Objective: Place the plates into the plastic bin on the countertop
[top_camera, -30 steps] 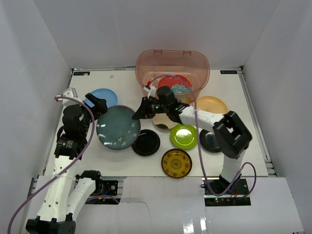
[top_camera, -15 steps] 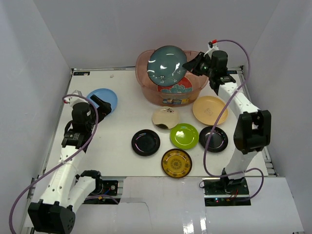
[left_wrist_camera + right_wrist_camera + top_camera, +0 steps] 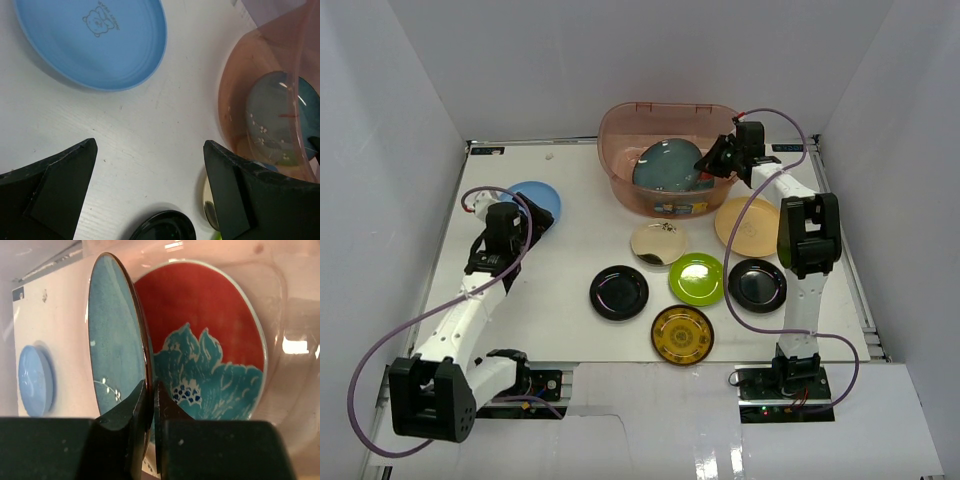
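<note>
My right gripper (image 3: 712, 163) (image 3: 151, 390) is shut on the rim of the dark teal plate (image 3: 667, 165) (image 3: 116, 335) and holds it tilted inside the plastic bin (image 3: 620, 125), over the red floral plate (image 3: 210, 345). My left gripper (image 3: 527, 222) (image 3: 150, 190) is open and empty, hovering beside the light blue plate (image 3: 535, 201) (image 3: 95, 42) on the countertop (image 3: 570, 270). On the countertop lie the cream plate (image 3: 659, 243), lime green plate (image 3: 697, 279), two black plates (image 3: 619, 292) (image 3: 757, 285), gold patterned plate (image 3: 682, 334) and pale orange plate (image 3: 750, 219).
White walls enclose the countertop on three sides. The bin (image 3: 260, 75) stands at the back centre. My arm bases and cables sit at the near edge.
My right gripper has carried the dark teal plate from the table's left-centre up over the bin and lowered it inside. My left arm has moved a little nearer the light blue plate.
</note>
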`<state>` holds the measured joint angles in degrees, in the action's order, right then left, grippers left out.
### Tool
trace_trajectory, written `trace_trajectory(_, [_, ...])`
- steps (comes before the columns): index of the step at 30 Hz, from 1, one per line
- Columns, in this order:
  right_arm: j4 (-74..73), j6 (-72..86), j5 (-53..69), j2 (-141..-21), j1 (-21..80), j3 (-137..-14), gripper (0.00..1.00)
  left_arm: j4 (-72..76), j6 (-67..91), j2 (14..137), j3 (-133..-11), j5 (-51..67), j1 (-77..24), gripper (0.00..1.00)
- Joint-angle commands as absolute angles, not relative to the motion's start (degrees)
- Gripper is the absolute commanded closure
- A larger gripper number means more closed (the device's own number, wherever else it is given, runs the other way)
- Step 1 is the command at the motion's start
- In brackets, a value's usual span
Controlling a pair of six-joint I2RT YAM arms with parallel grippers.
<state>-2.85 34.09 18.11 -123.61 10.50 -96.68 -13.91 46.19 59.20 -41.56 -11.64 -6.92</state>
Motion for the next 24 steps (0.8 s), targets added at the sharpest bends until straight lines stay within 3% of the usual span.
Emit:
trace_trajectory(1, [7.8,34.0,18.4,-119.7,10.5,-97.0,0.9,-9.8,49.9,63.2,-39.7,-13.8,-5.9,0.02])
trace_trajectory(4, [7.0,32.5,16.5,-120.1,10.8,-95.3,0.75,-8.0,52.6,68.3,-39.2,-12.0,-3.0,0.02])
trace_trajectory(5, [6.5,31.0,15.0,-120.1,10.9,-95.0,0.62,-7.0,53.6,70.8,-39.2,-11.3,-1.4,0.02])
trace_trajectory(8, [4.4,26.7,11.8,-119.8,11.8,-94.5,0.4,-4.8,54.8,74.1,-39.4,-10.2,-0.2,0.02])
trace_trajectory(14, [2.6,22.9,7.5,-119.3,13.1,-95.3,0.1,-0.5,57.7,79.8,-38.9,-8.4,6.1,0.02])
trace_trajectory(17, [1.6,20.9,6.3,-118.3,14.0,-96.0,0.02,2.1,57.7,84.3,-40.2,-6.6,8.7,0.03])
trace_trajectory(24, [3.9,20.8,11.1,-105.6,14.3,-89.9,0.06,1.8,56.3,92.6,-45.3,-5.3,11.1,0.1])
